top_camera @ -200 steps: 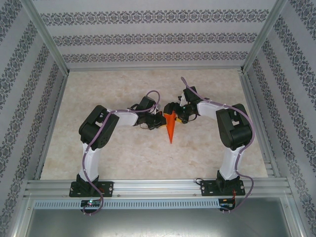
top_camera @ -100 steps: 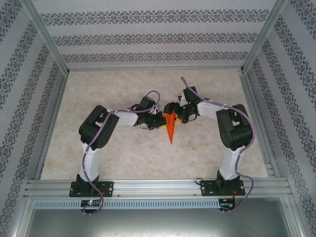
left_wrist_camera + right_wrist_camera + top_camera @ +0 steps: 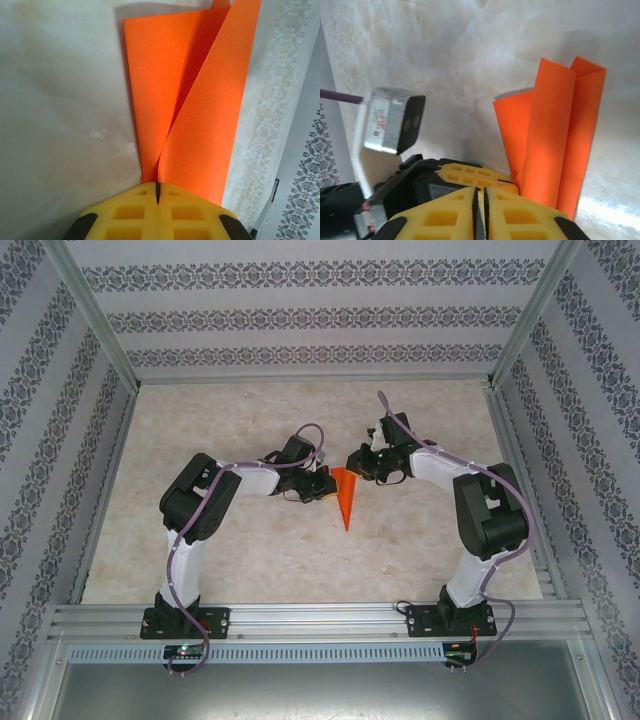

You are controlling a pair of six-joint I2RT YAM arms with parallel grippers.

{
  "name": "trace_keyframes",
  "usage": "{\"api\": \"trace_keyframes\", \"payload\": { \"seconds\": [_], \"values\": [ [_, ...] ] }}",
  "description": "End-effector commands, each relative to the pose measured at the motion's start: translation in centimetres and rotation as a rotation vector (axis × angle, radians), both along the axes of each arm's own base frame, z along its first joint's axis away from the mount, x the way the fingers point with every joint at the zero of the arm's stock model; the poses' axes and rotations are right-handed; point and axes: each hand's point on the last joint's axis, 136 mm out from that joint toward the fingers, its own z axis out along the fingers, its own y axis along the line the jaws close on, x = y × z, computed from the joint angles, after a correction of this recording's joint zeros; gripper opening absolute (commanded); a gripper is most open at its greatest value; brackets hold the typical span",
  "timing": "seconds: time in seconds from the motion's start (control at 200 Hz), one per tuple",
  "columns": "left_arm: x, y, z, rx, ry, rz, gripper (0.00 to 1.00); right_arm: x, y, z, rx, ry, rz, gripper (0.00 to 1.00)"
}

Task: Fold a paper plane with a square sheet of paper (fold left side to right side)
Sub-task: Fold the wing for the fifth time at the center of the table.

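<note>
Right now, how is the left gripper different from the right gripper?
The left gripper is pinching the orange paper plane; the right gripper is shut on nothing, with the plane beside it. From above, the left gripper reaches in from the plane's left, the right gripper from its right. Both are shut and yellow-tipped.

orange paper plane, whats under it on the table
Pale marbled tabletop shows beside the bright orange folded paper plane, with a shadow along its edge. The patch directly beneath its flaps is covered, so that can't be seen. The left claw pinches the plane's left edge.
</note>
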Motion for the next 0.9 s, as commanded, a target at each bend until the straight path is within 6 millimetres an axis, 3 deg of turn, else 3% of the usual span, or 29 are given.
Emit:
{"api": "trace_keyframes", "payload": {
  "seconds": [0.0,0.345,0.894],
  "values": [
    [-0.5,2.0,-2.9,0.093,0.045,0.025,0.00,-0.3,0.8,-1.6,-0.002,0.037,0.016,0.11],
    [-0.4,2.4,-3.1,0.120,0.046,0.030,0.00,-0.6,0.4,-4.0,-0.080,0.078,0.038,0.10],
    [0.0,3.4,-3.8,0.132,0.067,0.078,0.00,-0.6,-0.3,-5.2,-0.101,0.079,0.026,0.09]
  ]
}}
